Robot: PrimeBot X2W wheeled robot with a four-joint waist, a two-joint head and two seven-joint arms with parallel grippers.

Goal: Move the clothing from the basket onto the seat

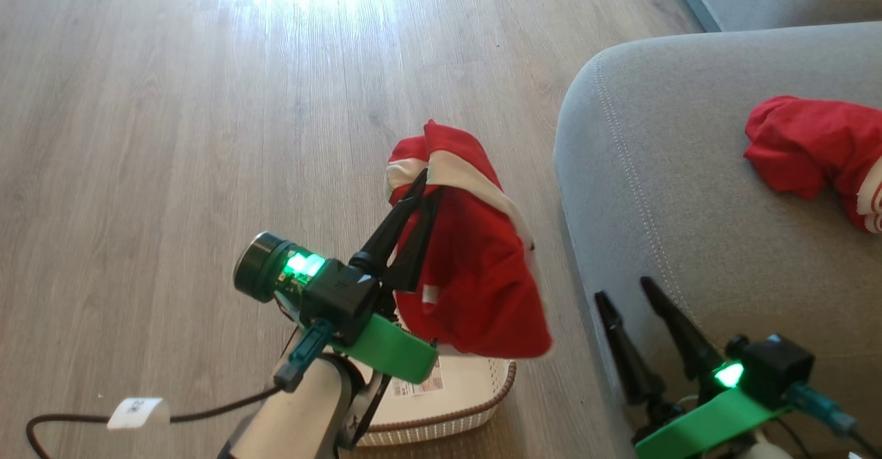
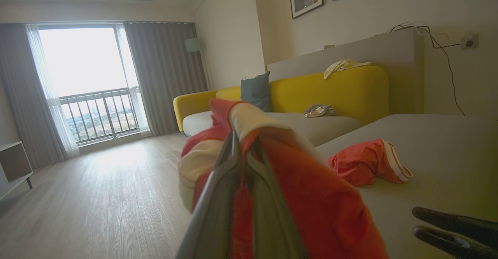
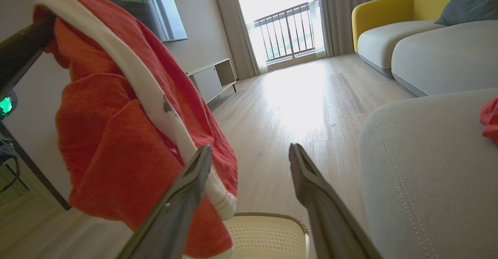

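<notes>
Red white-trimmed fabric garment (image 1: 482, 273) hangs pinched in the left gripper (image 1: 428, 185) above the cream perforated basket (image 1: 482, 404); gripped thinly, it may slip short of the grey cushioned seat (image 1: 689, 238).

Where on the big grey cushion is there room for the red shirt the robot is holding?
The seat is bare between its stitched edge and the red garment lying at its right. Crowded spots: around that garment, and the near edge where the open right gripper hovers.
</notes>
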